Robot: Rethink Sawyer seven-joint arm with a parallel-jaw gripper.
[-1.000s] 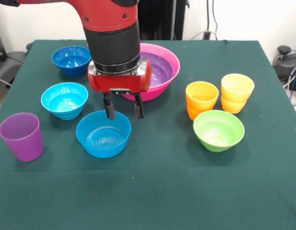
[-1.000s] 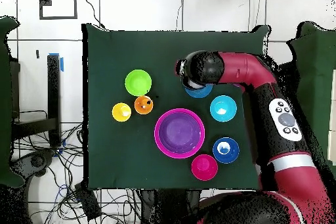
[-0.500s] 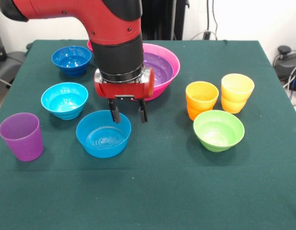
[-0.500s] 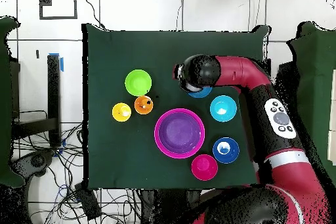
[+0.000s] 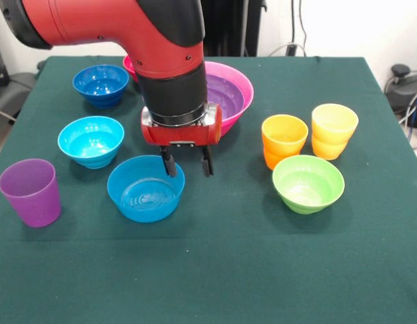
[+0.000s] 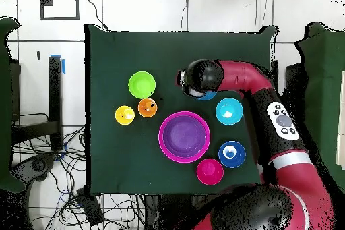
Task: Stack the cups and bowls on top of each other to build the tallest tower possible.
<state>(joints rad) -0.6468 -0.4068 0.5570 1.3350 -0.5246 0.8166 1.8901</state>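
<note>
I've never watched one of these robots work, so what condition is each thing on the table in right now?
gripper: open, over the mid blue bowl's rim
mid blue bowl: upright, empty
hot-pink bowl: holds the purple bowl
cyan bowl: upright, empty
lime green bowl: upright, empty
purple cup: upright

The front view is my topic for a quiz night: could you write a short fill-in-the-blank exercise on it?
1. The large purple bowl sits inside the ____ bowl.
2. The gripper hangs with open jaws over the rim of the ____ bowl.
3. The orange cup stands beside the ____ cup.
4. The purple cup stands ____.

Missing words: hot-pink; mid blue; yellow; upright
</note>
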